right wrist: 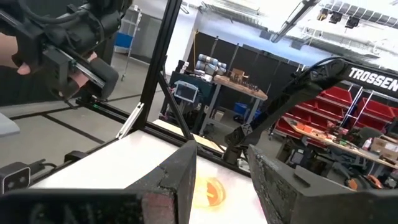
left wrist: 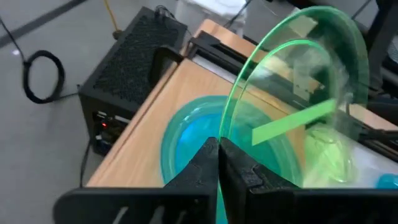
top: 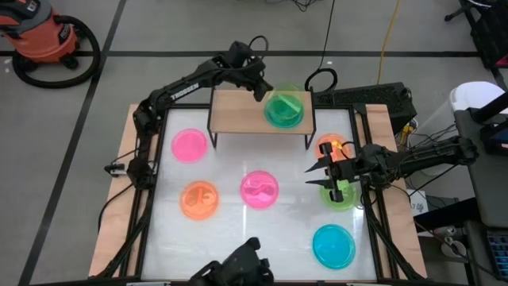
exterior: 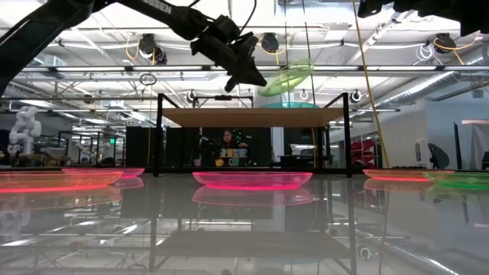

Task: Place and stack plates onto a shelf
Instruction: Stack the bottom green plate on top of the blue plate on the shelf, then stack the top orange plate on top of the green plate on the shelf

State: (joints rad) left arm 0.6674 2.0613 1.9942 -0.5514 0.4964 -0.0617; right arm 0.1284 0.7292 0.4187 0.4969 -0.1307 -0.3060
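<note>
High view places the left gripper (top: 262, 89) over the shelf (top: 238, 115), toward its 3 o'clock end, with its fingers pinched nearly shut on the rim of the green plate (top: 283, 108). Left wrist view shows that plate (left wrist: 298, 93) held steeply on edge above a cyan plate (left wrist: 205, 143) already lying on the shelf board. Low view shows the green plate (exterior: 286, 79) clear of the shelf top (exterior: 252, 116), tilted, not yet seated. The right gripper (top: 332, 171) waits at the table's 3 o'clock side, fingers partly open and holding nothing, beside an orange plate (top: 332, 145) and above another green plate (top: 341, 197). On the tabletop, pink plates lie at 10 o'clock (top: 189, 145) and centre (top: 259, 189), an orange plate (top: 199, 199) at 8 o'clock and a cyan plate (top: 333, 245) at 5 o'clock. Probable faults: the grip is a narrow edge pinch, so the plate may pivot or slip from the fingers; release while it remains tilted may let it skate off the cyan plate and over the shelf's 3 o'clock edge; an off-centre descent may shift the cyan plate. Orientation: the plate is round and has no long axis; its divider ridge runs away from the gripped rim, and which way its open face is turned cannot be told.
</note>
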